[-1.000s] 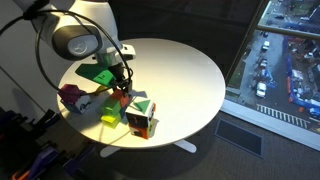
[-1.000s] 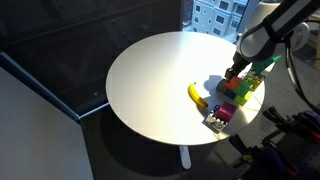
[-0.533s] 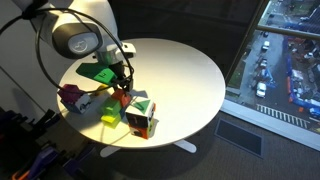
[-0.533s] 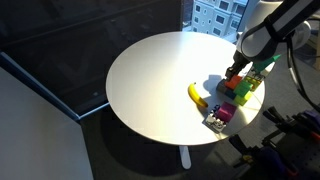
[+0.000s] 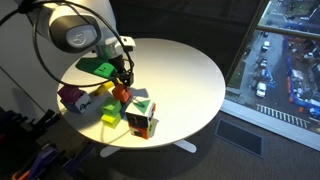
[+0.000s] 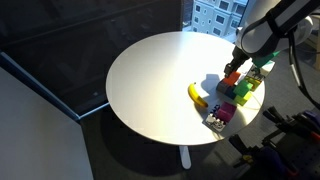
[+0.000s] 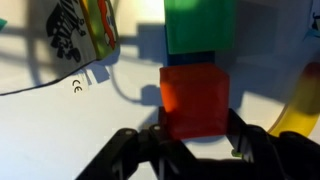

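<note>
While the claw [image 7: 196,128], just over half open, pinches the small red plastic cube [image 7: 195,95], the grasp seems done; setting it down remains, with the green plastic block [image 7: 200,25] just ahead.

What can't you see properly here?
- Toy cube: wrist view, cut off by top and left edges, print blurred.
- Yellow thing: wrist view, cut by the right edge.
- Green block: wrist view, top cut off.
- Red block: exterior view, tiny, partly behind the gripper.

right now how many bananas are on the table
1: the banana lies on the white table, close to the red block in the gripper. The arm may hide others.
</note>
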Motion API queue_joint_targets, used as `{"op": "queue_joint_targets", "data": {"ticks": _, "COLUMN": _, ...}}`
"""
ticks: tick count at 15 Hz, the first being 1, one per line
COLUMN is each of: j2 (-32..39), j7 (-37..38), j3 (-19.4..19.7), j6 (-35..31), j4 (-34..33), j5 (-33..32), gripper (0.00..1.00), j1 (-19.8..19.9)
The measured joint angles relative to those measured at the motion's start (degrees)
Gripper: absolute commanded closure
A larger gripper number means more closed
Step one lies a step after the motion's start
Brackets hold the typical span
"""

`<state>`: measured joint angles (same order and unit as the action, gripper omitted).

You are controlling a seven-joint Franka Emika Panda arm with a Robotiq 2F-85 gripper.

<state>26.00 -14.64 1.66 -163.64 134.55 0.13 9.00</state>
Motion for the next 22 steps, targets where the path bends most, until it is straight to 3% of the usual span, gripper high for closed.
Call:
{"op": "queue_joint_targets", "data": {"ticks": 11, "j2": -6.8, "j7": 0.0, "j3": -0.7, "j6": 7.1, "j4": 0.0, "j5": 0.0, "gripper": 0.67, "j1": -0.5}}
{"op": "queue_joint_targets", "data": {"ticks": 22, "j2": -16.0, "j7": 0.0, "j3": 0.0, "j6": 18.6, "j4": 0.1, "j5": -0.1, "gripper": 0.67, "j1": -0.8}}
